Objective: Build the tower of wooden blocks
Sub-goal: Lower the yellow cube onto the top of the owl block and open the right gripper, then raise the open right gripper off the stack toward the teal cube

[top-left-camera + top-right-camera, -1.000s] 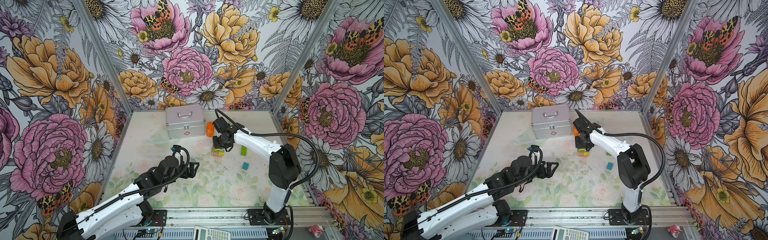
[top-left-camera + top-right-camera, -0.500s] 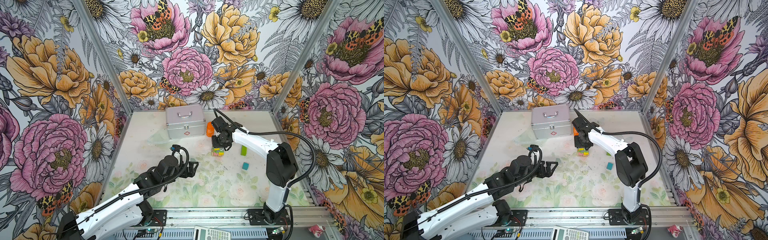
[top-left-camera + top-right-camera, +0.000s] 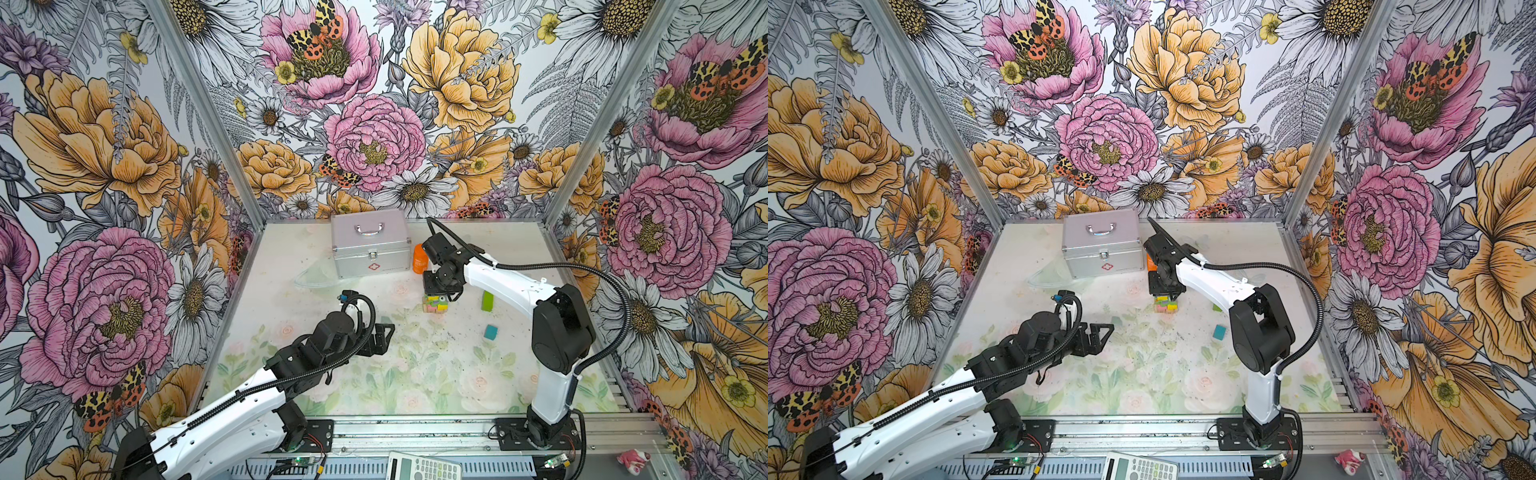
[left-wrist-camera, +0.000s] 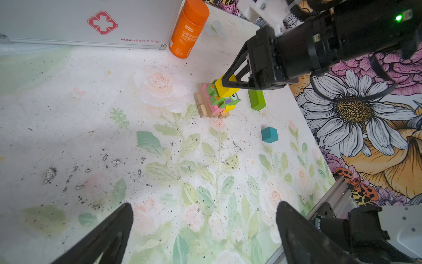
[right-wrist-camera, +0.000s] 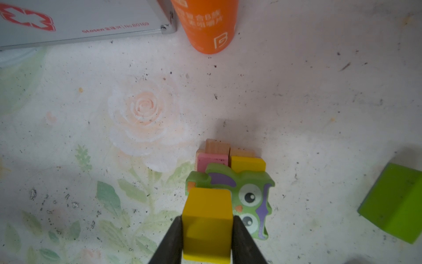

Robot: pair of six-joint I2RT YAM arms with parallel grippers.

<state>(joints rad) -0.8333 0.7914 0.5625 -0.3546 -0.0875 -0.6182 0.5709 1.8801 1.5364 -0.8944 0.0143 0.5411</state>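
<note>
A yellow cube [image 5: 206, 212] is being clamped between the fingers of the right gripper [image 4: 230, 84] and held over the green owl piece [image 5: 250, 194] topping the tower [image 3: 435, 302], which is standing near the orange bottle [image 3: 419, 259]. The left gripper [image 3: 380, 338] is being held spread wide, grasping nothing, well apart from the tower.

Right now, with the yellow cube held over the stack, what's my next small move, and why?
Probably ease the right claw straight down a touch. It is shut on the yellow cube, which hangs over the wing end of the owl piece topping the tower; I cannot tell whether it is seated, so releasing now might topple it.
</note>
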